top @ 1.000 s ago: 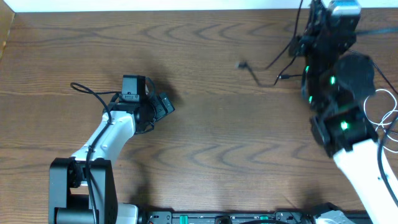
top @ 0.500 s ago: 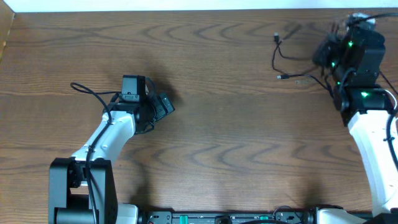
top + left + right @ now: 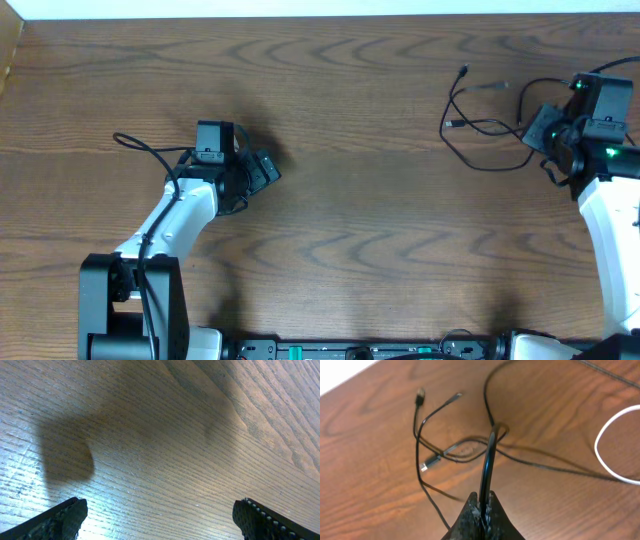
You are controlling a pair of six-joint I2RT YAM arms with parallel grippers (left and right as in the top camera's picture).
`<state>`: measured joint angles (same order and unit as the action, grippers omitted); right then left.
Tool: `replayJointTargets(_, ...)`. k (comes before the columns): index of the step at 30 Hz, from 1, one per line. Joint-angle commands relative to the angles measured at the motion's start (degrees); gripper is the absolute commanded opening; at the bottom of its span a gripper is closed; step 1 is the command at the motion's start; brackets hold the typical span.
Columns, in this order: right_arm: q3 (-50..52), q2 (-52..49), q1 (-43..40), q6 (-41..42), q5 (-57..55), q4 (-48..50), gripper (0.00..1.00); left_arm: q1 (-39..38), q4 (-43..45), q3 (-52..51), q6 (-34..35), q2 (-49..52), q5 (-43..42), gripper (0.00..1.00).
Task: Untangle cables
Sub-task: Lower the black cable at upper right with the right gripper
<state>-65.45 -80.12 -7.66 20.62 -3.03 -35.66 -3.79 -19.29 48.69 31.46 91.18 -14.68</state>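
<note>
Left arm idle; black cable dragged toward the right edge of the table by the right arm.
We see the left gripper parked left of centre, unmoved, its fingers spread with only bare wood between them. The black cable has shifted right. A second ago its plug ends lay nearer mid-table by the far edge; now its loose loops sit near the far right corner. The right gripper is pressed together, pinching a strand of that cable, and has swung from the far edge down to the right edge. The white cable shows only in the right wrist view, just right of the black one; we can't tell whether they cross. We judge the pull is spreading the tangle, separation not yet done.
</note>
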Motion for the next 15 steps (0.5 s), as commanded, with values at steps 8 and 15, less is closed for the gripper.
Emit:
replayJointTargets(8,2.47,-6.69,-0.24,0.55,-4.00,-2.08,0.01,0.24,-0.17,0.61,-0.37,-0.59,0.42,0.98)
replayJointTargets(15,2.47,-11.21,-0.28,0.55,-11.58,-4.92,0.01,0.24,-0.17,0.61,-0.37,-0.59,0.42,0.98)
